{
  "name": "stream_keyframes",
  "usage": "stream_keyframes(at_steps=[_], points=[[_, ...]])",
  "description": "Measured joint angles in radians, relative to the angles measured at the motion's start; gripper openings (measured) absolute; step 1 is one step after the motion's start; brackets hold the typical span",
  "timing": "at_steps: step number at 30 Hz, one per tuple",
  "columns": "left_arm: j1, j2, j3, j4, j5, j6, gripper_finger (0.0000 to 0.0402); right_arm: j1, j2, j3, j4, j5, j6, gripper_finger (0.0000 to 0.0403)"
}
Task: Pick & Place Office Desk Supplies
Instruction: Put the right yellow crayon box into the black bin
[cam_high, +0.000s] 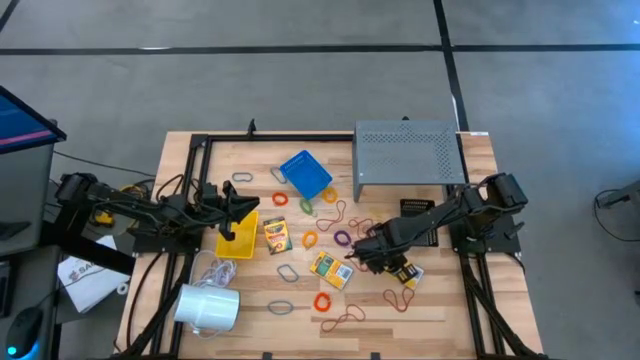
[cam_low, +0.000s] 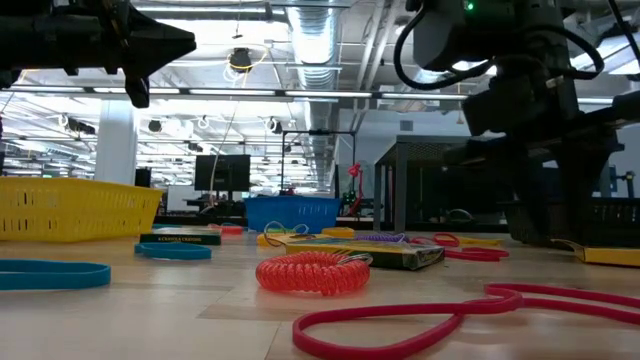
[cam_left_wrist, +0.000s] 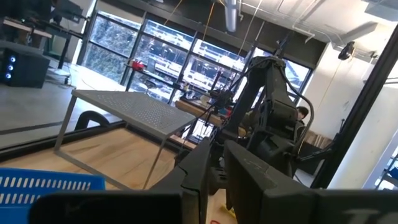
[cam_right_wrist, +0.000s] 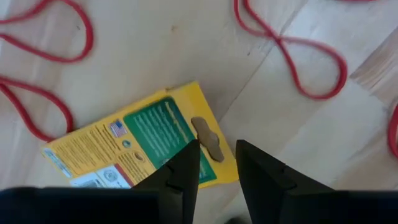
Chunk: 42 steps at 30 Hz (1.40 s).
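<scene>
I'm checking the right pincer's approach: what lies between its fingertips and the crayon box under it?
Nothing: in the right wrist view the right pincer hangs open directly over the crayon box, one finger overlapping its edge.

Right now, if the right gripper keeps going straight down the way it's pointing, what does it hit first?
Probably the yellow crayon box: the right gripper points down at its hang-tab end, fingers slightly apart above it.

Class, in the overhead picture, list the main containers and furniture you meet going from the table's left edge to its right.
White cylinder → yellow basket → blue basket → grey perforated shelf.
</scene>
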Motion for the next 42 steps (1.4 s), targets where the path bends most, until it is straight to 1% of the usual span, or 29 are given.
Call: stream_keyframes(at_steps=[6,13,19,22,30,34,36,38,42], points=[[0.0,0.0,0.0,0.0,0.0,0.0,0.0044,0.0,0.0,-0.008,0.026,0.0,0.0,0.0102],[0.0,0.0,0.0,0.0,0.0,0.0,0.0044,0.006,-0.002,-0.071,0.036,-0.02,0.001,0.0102],[0.0,0.0,0.0,0.0,0.0,0.0,0.0044,0.006,-0.003,-0.076,0.041,-0.022,0.024,0.01],[0.0,0.0,0.0,0.0,0.0,0.0,0.0044,0.006,-0.002,-0.076,0.043,-0.023,0.024,0.0085],[0.0,0.0,0.0,0.0,0.0,0.0,0.0044,0.006,0.003,-0.077,0.073,-0.018,0.024,0.002],[0.0,0.0,0.0,0.0,0.0,0.0,0.0044,0.006,0.002,-0.077,0.071,-0.043,0.027,0.0005],[0.0,0.0,0.0,0.0,0.0,0.0,0.0044,0.006,0.002,-0.077,0.07,-0.057,0.026,0.0006],[0.0,0.0,0.0,0.0,0.0,0.0,0.0044,0.006,0.002,-0.077,0.07,-0.072,0.027,0.0015],[0.0,0.0,0.0,0.0,0.0,0.0,0.0044,0.005,0.002,-0.077,0.069,-0.088,0.043,0.0055]])
